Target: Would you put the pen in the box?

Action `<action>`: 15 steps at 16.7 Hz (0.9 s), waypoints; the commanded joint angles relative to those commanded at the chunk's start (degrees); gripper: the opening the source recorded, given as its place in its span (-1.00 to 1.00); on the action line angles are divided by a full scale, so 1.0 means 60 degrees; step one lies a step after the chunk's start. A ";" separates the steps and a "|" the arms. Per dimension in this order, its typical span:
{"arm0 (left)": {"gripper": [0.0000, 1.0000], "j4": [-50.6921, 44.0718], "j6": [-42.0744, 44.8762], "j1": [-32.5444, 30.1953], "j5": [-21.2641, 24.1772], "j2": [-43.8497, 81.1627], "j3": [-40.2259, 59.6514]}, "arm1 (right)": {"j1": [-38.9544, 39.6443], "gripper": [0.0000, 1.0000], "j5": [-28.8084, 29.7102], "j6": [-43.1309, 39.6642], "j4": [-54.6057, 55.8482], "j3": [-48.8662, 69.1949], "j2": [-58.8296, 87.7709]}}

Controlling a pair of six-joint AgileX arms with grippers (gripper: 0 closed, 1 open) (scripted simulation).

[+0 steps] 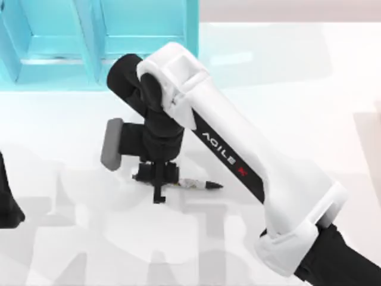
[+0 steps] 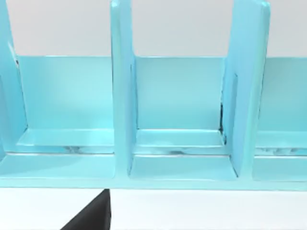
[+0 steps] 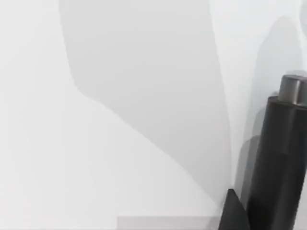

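Top view: the right arm (image 1: 238, 161), a smooth white shell with white lettering on a black strip and matte black joints, reaches from the lower right of the frame toward the centre. Its gripper (image 1: 156, 179) sits just left of centre, black and angular, pointing down at the bench (image 1: 297, 89), a plain, glossy white surface with soft grey shadows. A rounded grey block is mounted on the wrist, to the gripper's left.

The pen (image 1: 199, 184) lies flat on the bench, roughly level across the frame, a slim rod. Its white part with tiny print and its black pointed tip stick out to the right of the gripper; its other end is hidden under the gripper. The gripper straddles that hidden end, but whether it is clenched on the pen or released I cannot tell.

The box (image 1: 101, 42) fills the upper left of the frame: smooth turquoise walls and upright dividers forming open compartments. It stands well apart from the pen.

The left arm (image 1: 9, 205) is parked at the left edge.

Left wrist view: the box (image 2: 177, 139) shows flat, slightly glossy panels and square-cornered bays.

Right wrist view: a black cylinder (image 3: 283, 163) with a grey cap stands over the bench (image 3: 96, 120).
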 joint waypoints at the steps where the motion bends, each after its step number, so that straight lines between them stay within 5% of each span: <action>1: 1.00 0.0000 0.0000 0.0000 0.0000 0.0000 0.0000 | 0.0000 -1.00 0.0000 0.0000 0.0000 0.0000 0.0000; 8: 1.00 0.0000 0.0000 0.0000 0.0000 0.0000 0.0000 | 0.0000 -1.00 0.0000 0.0000 0.0000 0.0000 0.0000; 9: 1.00 0.0000 0.0000 0.0000 0.0000 0.0000 0.0000 | -0.0232 -1.00 0.0471 -0.0226 0.1656 -0.0495 -0.0843; 15: 1.00 0.0000 0.0000 0.0000 0.0000 0.0000 0.0000 | -0.0209 -1.00 0.0449 -0.0247 0.1895 -0.1772 -0.1743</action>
